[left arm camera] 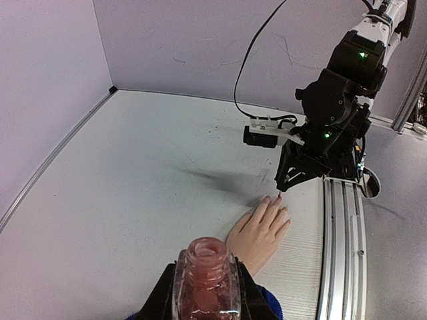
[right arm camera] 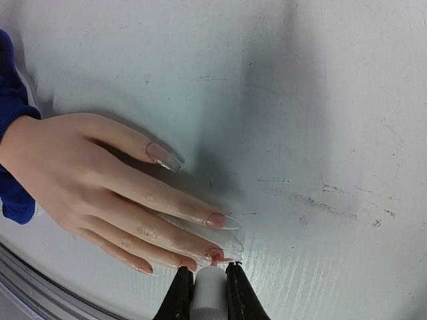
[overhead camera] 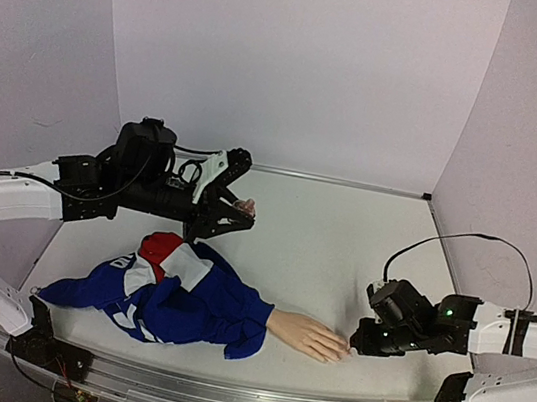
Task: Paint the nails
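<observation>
Your right pincer (right arm camera: pixel 208 275) clamps a white brush handle (right arm camera: pixel 210 297), 6 o'clock of the nails (right arm camera: pixel 215 219); left pincer (left arm camera: pixel 205 299) grips polish bottle (left arm camera: pixel 203 267).

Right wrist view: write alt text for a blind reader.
A beige mannequin hand lies palm down on a pale table, long nails pointing right. At bottom, the right gripper holds a white applicator at one fingertip. Blue sleeve at left.
</observation>
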Robot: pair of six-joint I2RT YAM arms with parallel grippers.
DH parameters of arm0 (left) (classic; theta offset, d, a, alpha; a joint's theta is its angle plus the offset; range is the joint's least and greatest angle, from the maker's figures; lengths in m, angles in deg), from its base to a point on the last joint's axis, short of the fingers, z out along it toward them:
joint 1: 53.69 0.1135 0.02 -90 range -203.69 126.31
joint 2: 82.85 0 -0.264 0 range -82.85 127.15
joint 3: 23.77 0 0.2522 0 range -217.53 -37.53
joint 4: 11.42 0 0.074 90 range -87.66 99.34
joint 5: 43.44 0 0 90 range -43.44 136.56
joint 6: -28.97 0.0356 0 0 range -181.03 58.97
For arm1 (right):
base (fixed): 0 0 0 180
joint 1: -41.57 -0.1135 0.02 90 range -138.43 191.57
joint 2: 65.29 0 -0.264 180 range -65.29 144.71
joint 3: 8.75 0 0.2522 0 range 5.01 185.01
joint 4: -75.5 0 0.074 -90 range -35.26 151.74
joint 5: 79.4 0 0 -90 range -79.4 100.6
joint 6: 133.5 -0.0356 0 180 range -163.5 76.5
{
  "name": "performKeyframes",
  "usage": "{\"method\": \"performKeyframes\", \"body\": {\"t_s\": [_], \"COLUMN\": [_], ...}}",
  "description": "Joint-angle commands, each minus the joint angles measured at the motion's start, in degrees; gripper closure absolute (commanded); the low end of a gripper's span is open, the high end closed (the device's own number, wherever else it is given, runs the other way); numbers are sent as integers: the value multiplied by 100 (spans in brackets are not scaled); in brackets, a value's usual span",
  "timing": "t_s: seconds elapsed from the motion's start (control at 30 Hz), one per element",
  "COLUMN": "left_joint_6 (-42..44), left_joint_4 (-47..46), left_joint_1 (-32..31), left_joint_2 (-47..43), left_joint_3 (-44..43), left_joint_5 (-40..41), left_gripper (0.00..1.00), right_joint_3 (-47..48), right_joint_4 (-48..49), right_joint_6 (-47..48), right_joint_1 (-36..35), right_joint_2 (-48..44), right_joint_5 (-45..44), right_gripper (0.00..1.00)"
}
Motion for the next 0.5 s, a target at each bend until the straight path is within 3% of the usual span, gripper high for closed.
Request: {"method": "performKeyframes", "body": {"t_s": [0.0, 0.47], "left_joint_6": [82, 67], "left_joint_4": [-159, -159], "left_joint_1": [-28, -32], "left_joint_2": [-55, -23], "left_joint_3": [-214, -226], "left_joint_5": [-22, -66], "left_gripper": [100, 100], "right_joint_3": [-75, -24], "right_joint_4": [-178, -80], "right_joint_6": [-77, 34], "right_joint_1": [-27, -30], "right_joint_2": [-188, -70], "right_joint_5": [-63, 16], "right_gripper": [100, 100]}}
